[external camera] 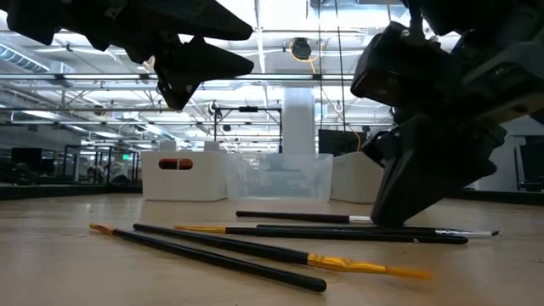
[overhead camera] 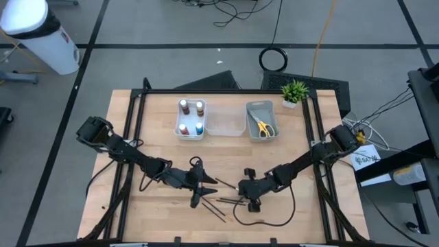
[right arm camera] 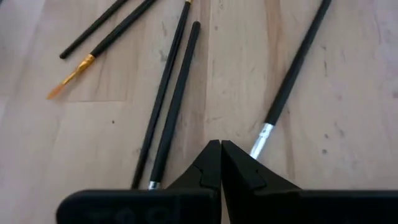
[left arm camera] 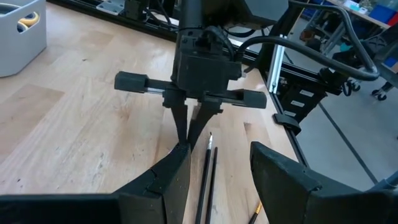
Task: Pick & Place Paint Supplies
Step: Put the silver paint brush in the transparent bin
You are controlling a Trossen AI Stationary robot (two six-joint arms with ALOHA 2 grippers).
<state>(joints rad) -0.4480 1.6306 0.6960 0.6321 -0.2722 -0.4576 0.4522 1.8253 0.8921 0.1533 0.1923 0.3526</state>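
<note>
We see the brushes (overhead camera: pixel 221 200) scattered on the near middle of the table (overhead camera: pixel 123 130), with bare wood on either side out to both edges. Our right gripper (right arm camera: pixel 221 163) is down among them, fingertips pressed together with nothing between; one silver-ferruled brush (right arm camera: pixel 292 74) lies just beside them. Our left gripper (left arm camera: pixel 217 174) hangs above the brushes, fingers partly open and empty. At the far side stand three trays: the white tray (overhead camera: pixel 190 118) holds four bottles (overhead camera: pixel 191 116), the clear tray (overhead camera: pixel 224 122) sits next to it, and the grey tray (overhead camera: pixel 260 120) holds scissors (overhead camera: pixel 265 127), with a plant (overhead camera: pixel 294 90) at the corner. The low view shows the hall behind and the brushes' orange tips (external camera: pixel 399 271).
</note>
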